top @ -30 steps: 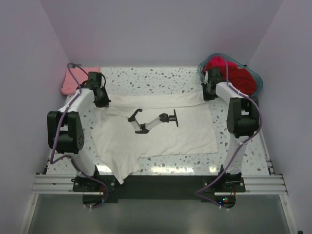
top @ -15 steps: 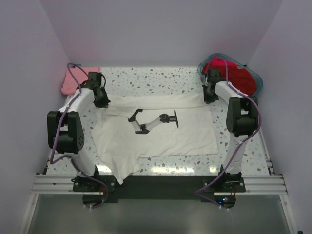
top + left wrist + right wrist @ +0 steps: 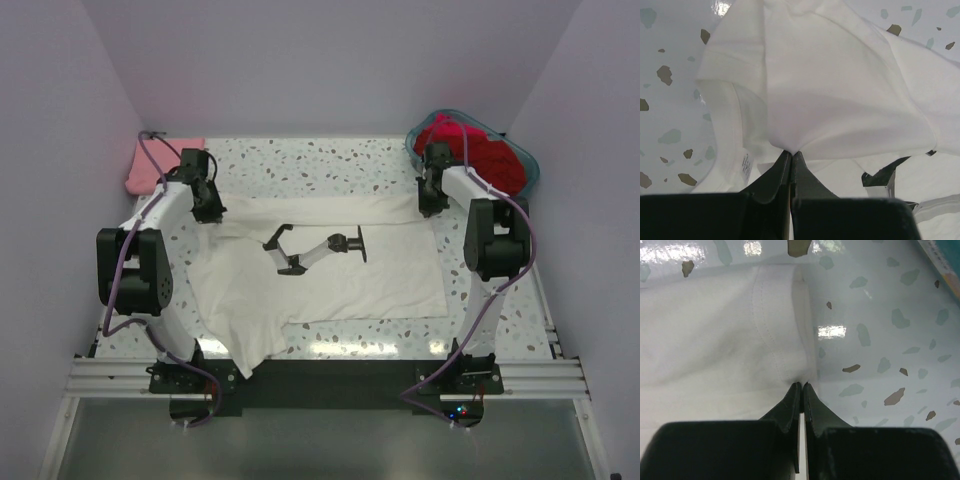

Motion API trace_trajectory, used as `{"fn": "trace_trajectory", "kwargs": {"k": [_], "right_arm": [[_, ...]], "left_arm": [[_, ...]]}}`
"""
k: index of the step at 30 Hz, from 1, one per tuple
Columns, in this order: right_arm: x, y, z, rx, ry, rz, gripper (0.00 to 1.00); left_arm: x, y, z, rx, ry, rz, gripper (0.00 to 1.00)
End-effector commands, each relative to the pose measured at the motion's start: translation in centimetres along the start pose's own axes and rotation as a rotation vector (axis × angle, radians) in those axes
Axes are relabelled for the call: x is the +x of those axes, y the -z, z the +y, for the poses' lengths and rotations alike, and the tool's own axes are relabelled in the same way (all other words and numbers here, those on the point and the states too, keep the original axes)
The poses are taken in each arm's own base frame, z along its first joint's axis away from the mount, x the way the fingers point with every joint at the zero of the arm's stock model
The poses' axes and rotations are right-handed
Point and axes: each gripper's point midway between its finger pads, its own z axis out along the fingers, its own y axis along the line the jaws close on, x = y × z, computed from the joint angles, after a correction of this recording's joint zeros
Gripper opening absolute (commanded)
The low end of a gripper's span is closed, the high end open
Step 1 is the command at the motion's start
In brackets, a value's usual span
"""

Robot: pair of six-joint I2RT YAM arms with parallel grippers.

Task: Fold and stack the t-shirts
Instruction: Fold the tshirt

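Observation:
A large white t-shirt (image 3: 330,270) with a black printed graphic (image 3: 315,250) lies spread across the table. My left gripper (image 3: 208,212) is shut on the cloth at the shirt's far left corner (image 3: 790,145). At the far right corner, my right gripper (image 3: 430,205) is shut on the hemmed edge (image 3: 802,377). A folded pink t-shirt (image 3: 150,165) rests at the far left of the table. Red t-shirts (image 3: 480,150) fill the teal basket (image 3: 528,165) at the far right.
The speckled tabletop (image 3: 300,165) shows behind the white shirt. Purple walls close in on three sides. A part of the white shirt hangs over the near edge (image 3: 250,355) between the arm bases.
Both grippers have kept hold of the shirt's far edge. The right gripper has moved a little toward the near edge of the table.

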Motion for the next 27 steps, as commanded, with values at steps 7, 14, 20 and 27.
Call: {"fn": "trace_trajectory", "kwargs": {"k": [7, 14, 20, 27], "right_arm": [[0.4, 0.6, -1.1, 0.065, -0.063, 0.044, 0.04], [-1.4, 3.5, -0.6, 0.042, -0.091, -0.024, 0.4], [-4.8, 8.4, 2.6, 0.021, 0.014, -0.179, 0.5], [-5.6, 13.0, 17.4, -0.353, 0.403, -0.377, 0.51]], "left_arm": [[0.0, 1.2, 0.2, 0.009, 0.027, -0.02, 0.0], [-0.9, 1.9, -0.8, 0.058, 0.039, -0.046, 0.0], [-2.6, 1.5, -1.7, 0.072, 0.029, -0.065, 0.0], [-4.9, -0.7, -2.3, 0.055, 0.008, -0.092, 0.0]]}}
